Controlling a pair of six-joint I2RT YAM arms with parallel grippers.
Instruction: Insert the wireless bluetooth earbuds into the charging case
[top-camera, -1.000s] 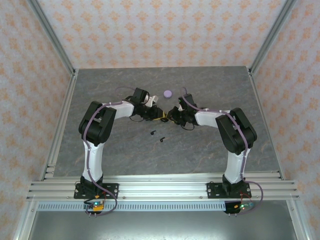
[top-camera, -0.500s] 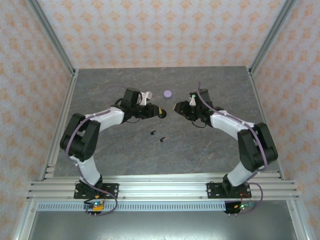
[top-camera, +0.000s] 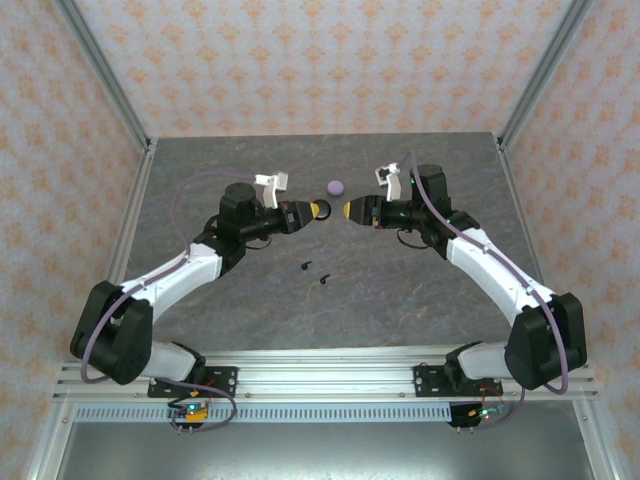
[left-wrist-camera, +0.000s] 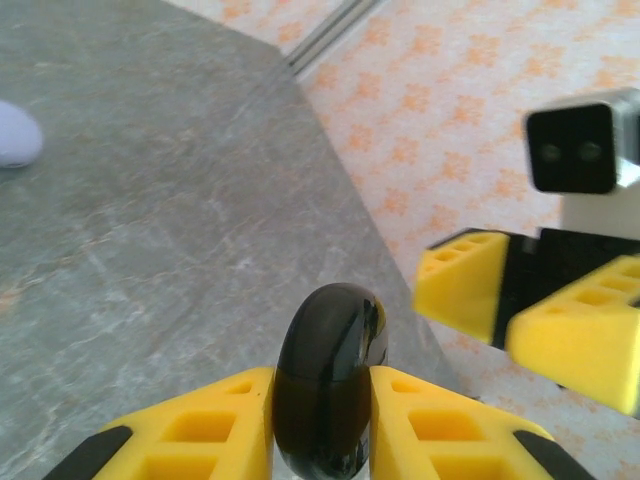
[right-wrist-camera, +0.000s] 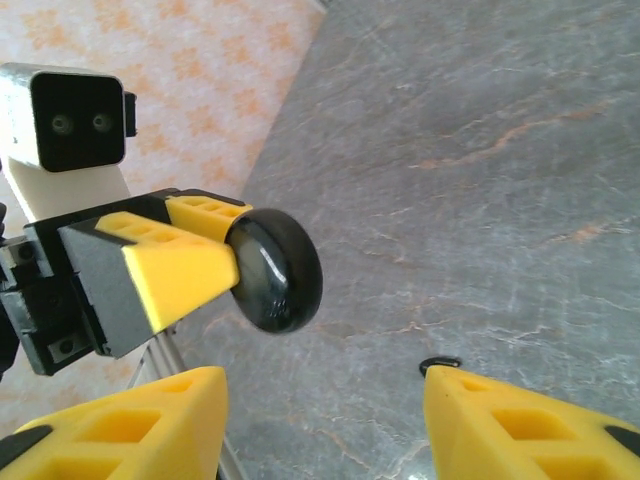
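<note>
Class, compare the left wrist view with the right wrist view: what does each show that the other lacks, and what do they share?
Left wrist: a lavender case at the picture's left edge. Right wrist: a tiny black earbud on the table beside the open right gripper. Shared: the black case clamped in the left gripper, and the table.

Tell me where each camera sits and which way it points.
Top external: above and behind the arms, looking down on the grey table; both arms show.
Left wrist: on the left gripper, facing across the table toward the right gripper; own fingers clamp the black charging case.
Right wrist: on the open right gripper, facing the left gripper; own fingers spread apart.
Shared: both wrist views show that case.
</note>
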